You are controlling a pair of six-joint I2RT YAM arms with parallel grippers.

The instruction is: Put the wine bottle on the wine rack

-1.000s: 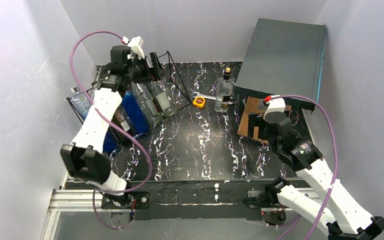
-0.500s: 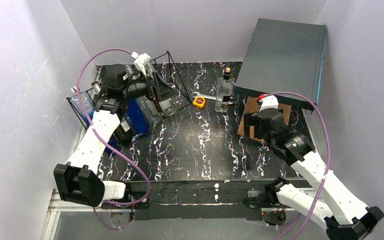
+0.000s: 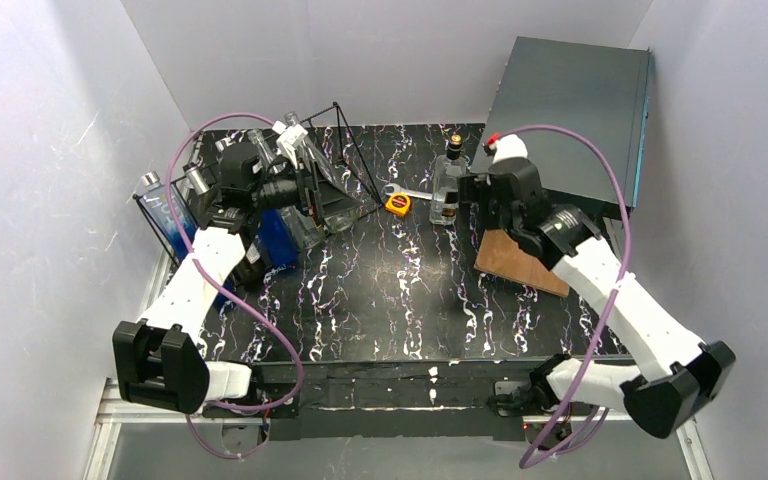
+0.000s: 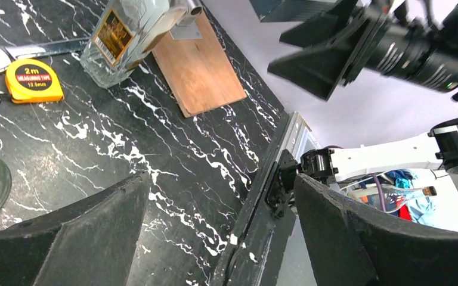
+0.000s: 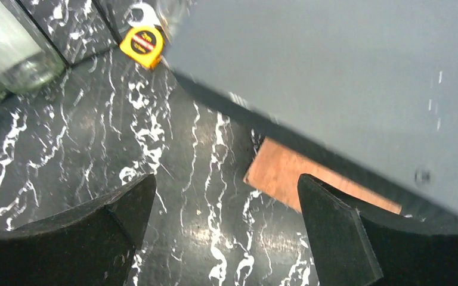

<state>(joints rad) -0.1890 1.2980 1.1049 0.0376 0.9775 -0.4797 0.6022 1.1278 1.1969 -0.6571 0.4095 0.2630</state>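
The black white-veined table (image 3: 400,290) carries all items. The dark grey box (image 3: 570,110) occupies its far right corner. The wine rack (image 3: 345,120), a black wire frame, stands at the far left and already holds several bottles lying side by side.

The left arm reaches over the rack. The left gripper (image 4: 217,179) is spread wide with nothing between its fingers, only bare tabletop in the gap. The right arm extends toward the box's near left corner. The right gripper (image 5: 225,179) is likewise spread wide and holds nothing.

A wooden board (image 3: 520,262) lies flat at the box's near edge, partly under the right arm. The wine bottle (image 3: 448,180), clear glass with a dark cap, stands upright on the table between rack and box, just beside the box's corner and well apart from the rack. The right arm's wrist is just beside it.

A yellow tape measure (image 3: 397,204) lies near the bottle on its rack side, with a wrench (image 3: 410,192) beside it.
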